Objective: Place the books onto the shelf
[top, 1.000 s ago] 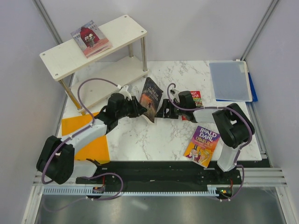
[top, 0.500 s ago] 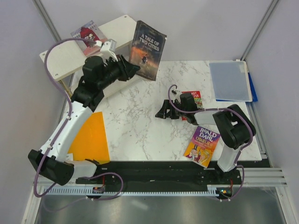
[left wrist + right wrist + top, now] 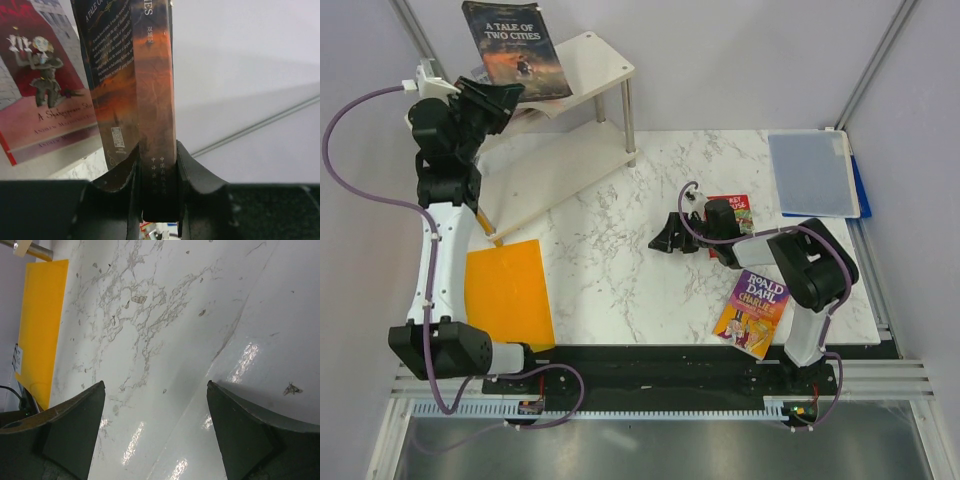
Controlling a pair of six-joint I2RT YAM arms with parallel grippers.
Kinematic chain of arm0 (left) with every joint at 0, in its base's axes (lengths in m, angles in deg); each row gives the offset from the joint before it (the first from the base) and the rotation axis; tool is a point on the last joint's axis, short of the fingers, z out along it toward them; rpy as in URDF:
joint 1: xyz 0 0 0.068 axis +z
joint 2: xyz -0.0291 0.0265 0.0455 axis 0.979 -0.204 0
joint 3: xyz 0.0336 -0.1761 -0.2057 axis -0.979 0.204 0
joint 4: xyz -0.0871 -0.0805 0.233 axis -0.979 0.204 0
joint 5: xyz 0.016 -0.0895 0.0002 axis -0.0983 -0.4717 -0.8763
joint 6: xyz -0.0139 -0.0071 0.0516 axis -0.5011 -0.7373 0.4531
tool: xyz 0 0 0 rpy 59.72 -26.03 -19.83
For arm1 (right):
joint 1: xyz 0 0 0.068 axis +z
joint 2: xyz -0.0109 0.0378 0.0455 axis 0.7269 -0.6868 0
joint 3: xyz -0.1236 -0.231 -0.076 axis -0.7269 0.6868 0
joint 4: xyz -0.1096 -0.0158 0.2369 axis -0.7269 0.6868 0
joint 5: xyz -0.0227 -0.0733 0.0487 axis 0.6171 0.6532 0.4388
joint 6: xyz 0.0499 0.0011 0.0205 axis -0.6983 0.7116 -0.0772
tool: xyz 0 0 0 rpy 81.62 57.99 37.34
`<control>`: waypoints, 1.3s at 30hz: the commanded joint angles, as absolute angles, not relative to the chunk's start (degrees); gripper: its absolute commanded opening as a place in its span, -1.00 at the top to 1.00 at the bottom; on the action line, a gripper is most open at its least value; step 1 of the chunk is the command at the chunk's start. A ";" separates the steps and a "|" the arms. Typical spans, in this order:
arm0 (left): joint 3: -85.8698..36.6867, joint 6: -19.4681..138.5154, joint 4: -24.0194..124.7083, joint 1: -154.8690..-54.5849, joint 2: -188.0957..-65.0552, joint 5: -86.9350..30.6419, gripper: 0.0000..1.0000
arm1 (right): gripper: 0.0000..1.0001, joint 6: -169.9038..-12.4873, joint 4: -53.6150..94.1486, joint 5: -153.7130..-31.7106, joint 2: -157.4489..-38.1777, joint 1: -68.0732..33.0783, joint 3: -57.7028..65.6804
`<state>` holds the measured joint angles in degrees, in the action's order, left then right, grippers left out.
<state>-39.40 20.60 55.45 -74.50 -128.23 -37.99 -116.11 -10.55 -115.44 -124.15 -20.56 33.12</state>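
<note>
A pink illustrated paperback (image 3: 45, 85) is borne on the pale wooden two-tier shelf (image 3: 592, 58); above it a dark paperback (image 3: 515, 45) is clamped by the left gripper (image 3: 156, 156), and the right gripper (image 3: 155, 390) is spread, empty.

red book (image 3: 740, 207) mostly hidden

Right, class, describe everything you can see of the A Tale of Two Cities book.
The A Tale of Two Cities paperback is thick, with a dark cover, orange artwork and pale title lettering. Its spine carries Chinese characters, its back a barcode. The left end effector pinches it at the spine's lower end, holding it in the air over the shelf.
</note>
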 commanded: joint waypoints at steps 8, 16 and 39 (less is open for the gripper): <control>-35.06 -7.19 17.16 -70.23 -132.99 -41.94 0.96 | -0.82 -115.58 -1.33 -113.72 -130.46 -19.29 36.47; -29.59 -8.79 9.47 -70.14 -133.17 -33.78 0.96 | -0.83 -115.49 -1.25 -113.90 -131.25 -18.94 36.20; -30.47 -11.07 7.71 -70.23 -135.89 -30.08 0.96 | -0.85 -115.41 -0.63 -115.83 -134.15 -17.53 34.01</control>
<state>-27.23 -7.83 19.19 -70.46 -136.49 -31.92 -116.19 -16.23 -117.87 -128.50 -18.66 30.94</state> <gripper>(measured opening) 0.304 0.917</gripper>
